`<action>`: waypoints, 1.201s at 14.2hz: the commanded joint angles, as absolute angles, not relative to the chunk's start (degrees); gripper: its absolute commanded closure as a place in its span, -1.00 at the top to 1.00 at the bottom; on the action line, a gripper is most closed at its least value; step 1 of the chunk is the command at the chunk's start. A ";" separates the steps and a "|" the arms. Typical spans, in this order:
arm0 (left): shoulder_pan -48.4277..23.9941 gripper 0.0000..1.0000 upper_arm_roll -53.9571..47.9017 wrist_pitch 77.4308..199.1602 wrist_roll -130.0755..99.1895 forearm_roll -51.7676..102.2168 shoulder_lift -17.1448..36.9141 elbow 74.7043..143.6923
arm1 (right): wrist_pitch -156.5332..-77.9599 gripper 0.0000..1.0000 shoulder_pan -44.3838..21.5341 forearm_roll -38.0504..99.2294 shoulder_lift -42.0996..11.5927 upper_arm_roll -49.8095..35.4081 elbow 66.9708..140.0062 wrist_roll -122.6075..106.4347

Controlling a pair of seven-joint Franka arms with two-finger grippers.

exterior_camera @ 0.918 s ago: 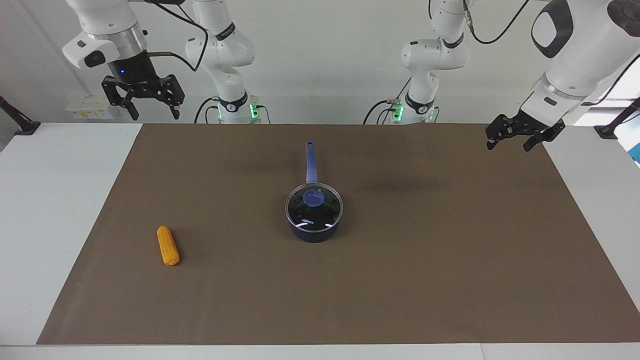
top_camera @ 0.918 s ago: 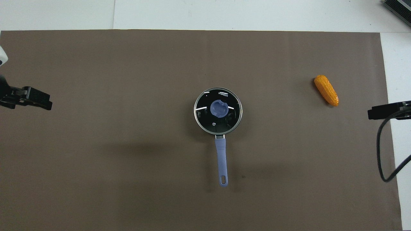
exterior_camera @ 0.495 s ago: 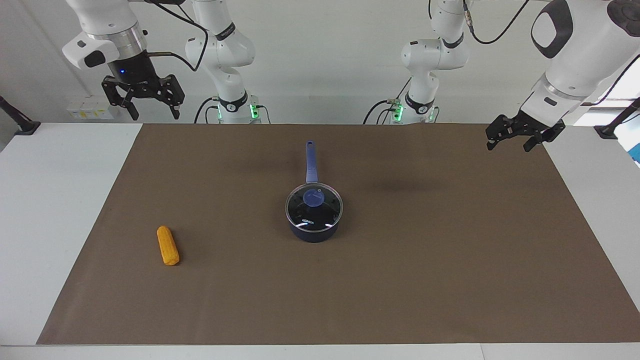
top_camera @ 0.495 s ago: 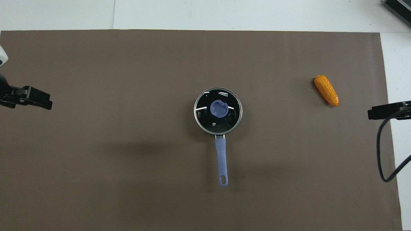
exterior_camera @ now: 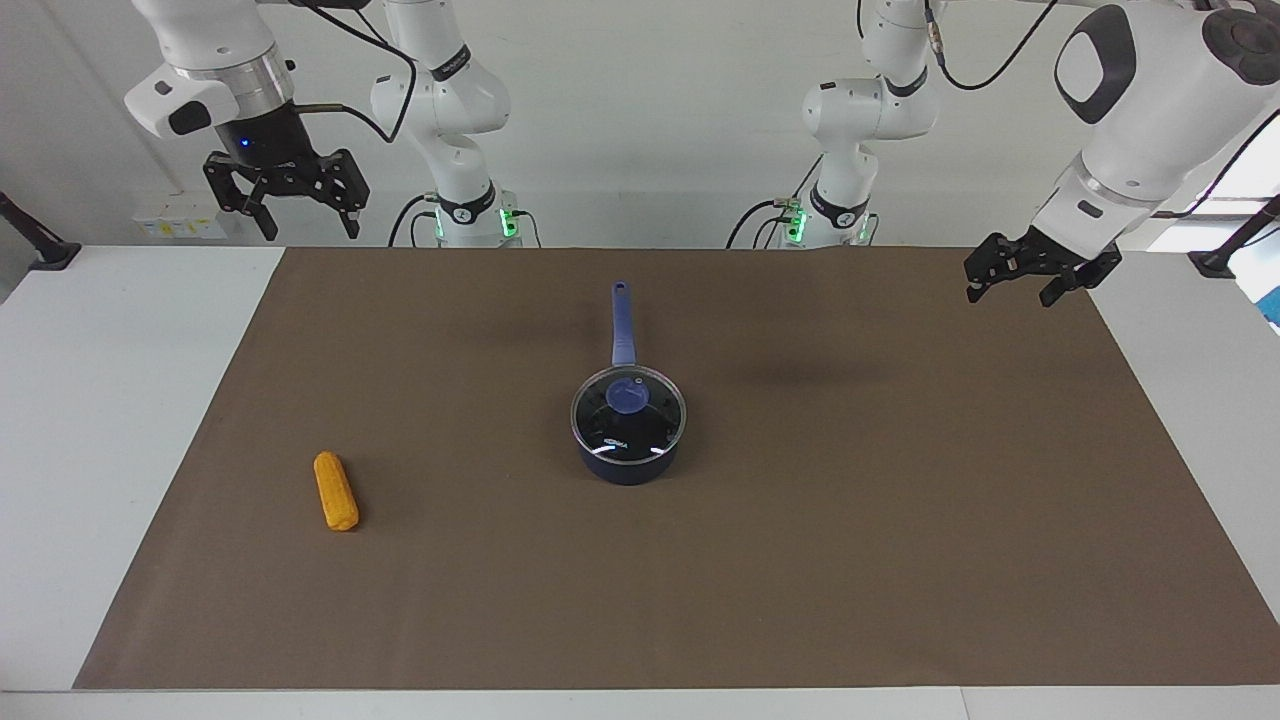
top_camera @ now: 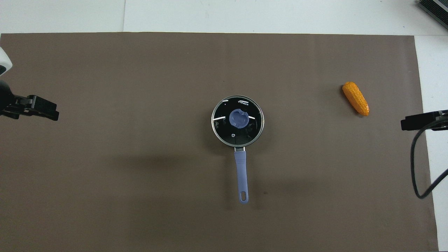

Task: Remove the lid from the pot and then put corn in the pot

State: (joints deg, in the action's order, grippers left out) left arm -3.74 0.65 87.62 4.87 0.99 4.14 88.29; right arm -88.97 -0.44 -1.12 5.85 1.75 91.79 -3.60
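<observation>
pot (exterior_camera: pixel 628 455): small dark navy saucepan, middle of the brown mat (exterior_camera: pixel 900 560), upright; long blue handle (exterior_camera: pixel 621 322) points straight toward the robots, hole at its end
lid (exterior_camera: pixel 629 418): on the pot, seated flat on the rim; clear glass, metal rim, blue knob (exterior_camera: pixel 627 397) at centre, small white lettering on the glass
corn (exterior_camera: pixel 335 490): orange-yellow cob lying flat on the mat toward the right arm's end of the table, well apart from the pot, slightly farther from the robots than the pot; long axis runs roughly toward/away from the robots, a bit slanted
left gripper (exterior_camera: pixel 1016 279): up in the air over the mat's edge at the left arm's end, well apart from pot and lid; fingers spread apart, nothing between them; touches nothing
right gripper (exterior_camera: pixel 288 203): raised high at the right arm's end, over the mat's edge, fingers pointing down and spread wide, empty; well apart from the corn
overhead view: only dark tips of each gripper show at the side edges, left gripper (top_camera: pixel 42 108), right gripper (top_camera: pixel 416 120); black cable (top_camera: pixel 416 168) loops down from the right one
table (exterior_camera: pixel 120 400): white, bare outside the mat
task state: lid not yet lifted, corn not yet in pot
</observation>
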 commanded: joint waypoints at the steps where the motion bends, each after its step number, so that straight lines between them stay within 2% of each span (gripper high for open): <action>1: -5.89 1.00 0.97 90.87 5.54 0.26 3.43 91.40 | -88.68 1.00 -0.09 -0.79 6.50 1.41 92.64 -2.72; 11: -18.71 1.00 1.14 91.14 0.18 0.26 3.34 91.67 | -87.80 1.00 -0.17 -0.79 6.59 1.41 92.64 -2.72; 17: -24.42 1.00 1.05 95.26 -2.80 0.35 5.71 92.37 | -87.80 1.00 -0.18 -0.79 6.59 1.32 92.64 -2.64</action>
State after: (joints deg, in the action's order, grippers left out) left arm -21.86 0.24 92.50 -0.73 0.99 5.17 90.74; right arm -88.36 -0.44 -1.12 5.85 1.75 91.88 -3.60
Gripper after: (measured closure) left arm 0.000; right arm 0.000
